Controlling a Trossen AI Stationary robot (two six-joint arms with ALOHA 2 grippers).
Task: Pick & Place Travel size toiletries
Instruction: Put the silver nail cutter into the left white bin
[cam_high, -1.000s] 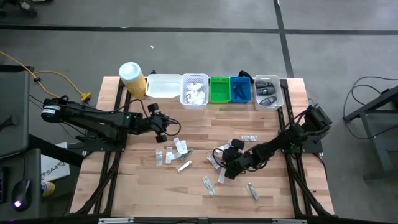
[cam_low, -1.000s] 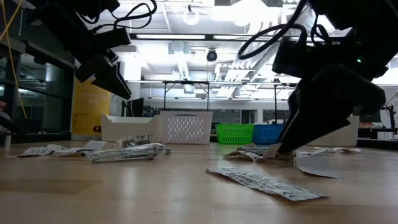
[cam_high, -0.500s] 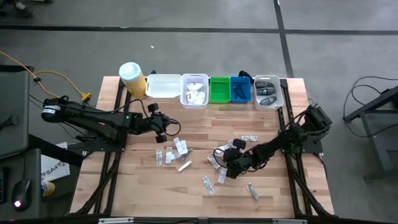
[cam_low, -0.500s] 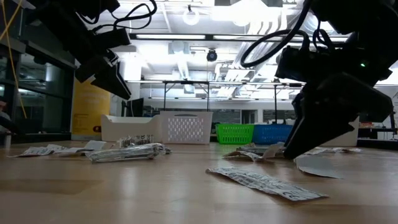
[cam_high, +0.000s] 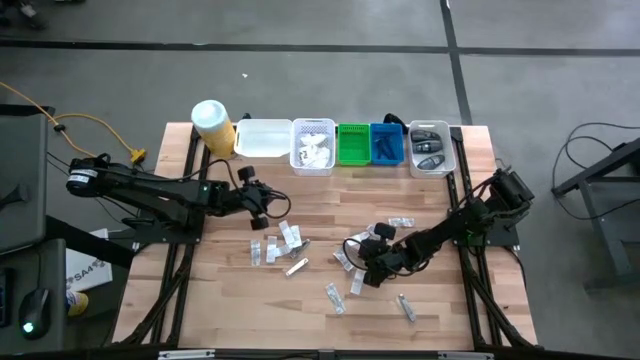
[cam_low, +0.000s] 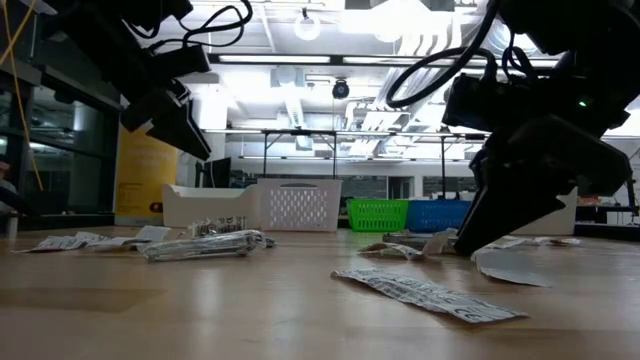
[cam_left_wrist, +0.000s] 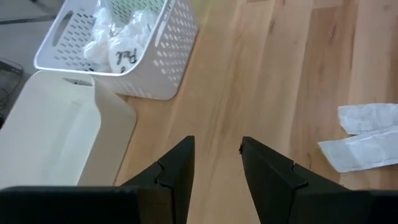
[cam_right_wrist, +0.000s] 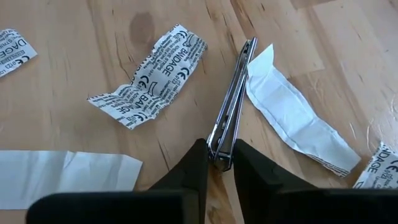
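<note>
Several white and printed sachets (cam_high: 285, 245) lie flat on the wooden table (cam_high: 440, 300). Among those at the right lies a thin silver metal piece (cam_right_wrist: 235, 93), flanked by a printed wrapper (cam_right_wrist: 152, 78) and a white sachet (cam_right_wrist: 295, 118). My right gripper (cam_right_wrist: 221, 163) (cam_high: 364, 268) is down at the table, nearly shut around the metal piece's near end. My left gripper (cam_left_wrist: 216, 149) (cam_high: 270, 215) hangs open above bare wood, short of the white basket (cam_left_wrist: 124, 50), with nothing between its fingers. My right gripper has the near end of the silver metal piece (cam_right_wrist: 219, 148) between its two fingers. The fingers slant down from the table's right side and run roughly along the piece. The piece lies flat on the table, with its far end (cam_right_wrist: 250, 43) pointing away.
Along the far edge stand a yellow canister (cam_high: 213, 125), a white tray (cam_high: 262, 138), the white basket (cam_high: 313, 147), a green bin (cam_high: 353, 144), a blue bin (cam_high: 387, 143) and a clear bin (cam_high: 432, 148). More sachets (cam_high: 338, 297) lie toward the near edge.
My right gripper has stayed low at the table by the sachets, and its fingers have drawn together there.
</note>
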